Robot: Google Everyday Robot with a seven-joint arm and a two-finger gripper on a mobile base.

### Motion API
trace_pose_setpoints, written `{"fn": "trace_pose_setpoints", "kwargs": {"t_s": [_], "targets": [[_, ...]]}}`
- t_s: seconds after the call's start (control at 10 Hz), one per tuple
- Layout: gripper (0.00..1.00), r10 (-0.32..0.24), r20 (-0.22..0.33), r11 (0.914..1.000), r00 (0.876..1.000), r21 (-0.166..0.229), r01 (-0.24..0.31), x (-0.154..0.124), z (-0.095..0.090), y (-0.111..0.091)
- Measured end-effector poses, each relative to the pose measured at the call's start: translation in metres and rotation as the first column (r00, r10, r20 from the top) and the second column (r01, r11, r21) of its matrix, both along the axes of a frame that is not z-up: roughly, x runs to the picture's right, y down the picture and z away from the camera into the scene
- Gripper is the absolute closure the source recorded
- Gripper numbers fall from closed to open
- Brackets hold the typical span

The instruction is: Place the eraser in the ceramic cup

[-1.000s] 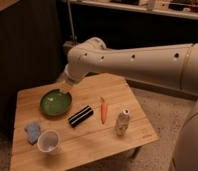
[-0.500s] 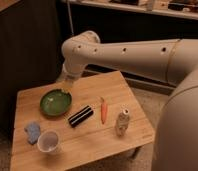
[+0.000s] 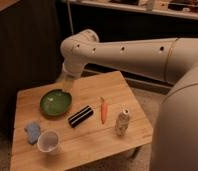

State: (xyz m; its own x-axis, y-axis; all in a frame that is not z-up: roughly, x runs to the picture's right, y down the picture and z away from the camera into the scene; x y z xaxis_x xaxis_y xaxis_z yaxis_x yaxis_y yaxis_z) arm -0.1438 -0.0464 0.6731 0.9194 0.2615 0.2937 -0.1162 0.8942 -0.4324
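The eraser (image 3: 80,116), a black oblong block with pale stripes, lies on the wooden table (image 3: 109,85) just right of the green plate. The ceramic cup (image 3: 48,142), small and white, stands upright near the table's front left corner. My gripper (image 3: 65,84) hangs at the end of the pale arm, which comes in from the right and bends down. It sits above the far rim of the green plate (image 3: 56,103), behind and left of the eraser. It stands open with nothing in it, well away from the cup.
An orange carrot (image 3: 104,110) lies right of the eraser. A slim pale bottle (image 3: 122,122) stands near the right front edge. A blue sponge-like lump (image 3: 33,132) sits left of the cup. Dark shelving stands behind the table.
The arm's upper links have shifted only slightly. The gripper stays over the plate's far rim. Nothing on the table has moved.
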Motion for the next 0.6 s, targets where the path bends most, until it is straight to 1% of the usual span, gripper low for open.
{"fn": "trace_pose_setpoints", "kwargs": {"t_s": [0.1, 0.2, 0.3, 0.4, 0.5, 0.6], "targets": [[0.35, -0.072, 0.077, 0.9974, 0.994, 0.005, 0.071, -0.003, 0.005, 0.001], [0.35, -0.148, 0.147, 0.989, 0.978, 0.028, 0.145, -0.005, 0.009, 0.003], [0.35, -0.21, 0.199, 0.9775, 0.957, 0.059, 0.203, -0.005, 0.013, 0.003], [0.35, -0.258, 0.232, 0.966, 0.938, 0.082, 0.245, -0.002, 0.02, 0.005], [0.35, -0.29, 0.241, 0.9566, 0.926, 0.099, 0.274, 0.004, 0.028, 0.006], [0.35, -0.314, 0.239, 0.9489, 0.919, 0.115, 0.294, 0.007, 0.033, 0.008]]}}
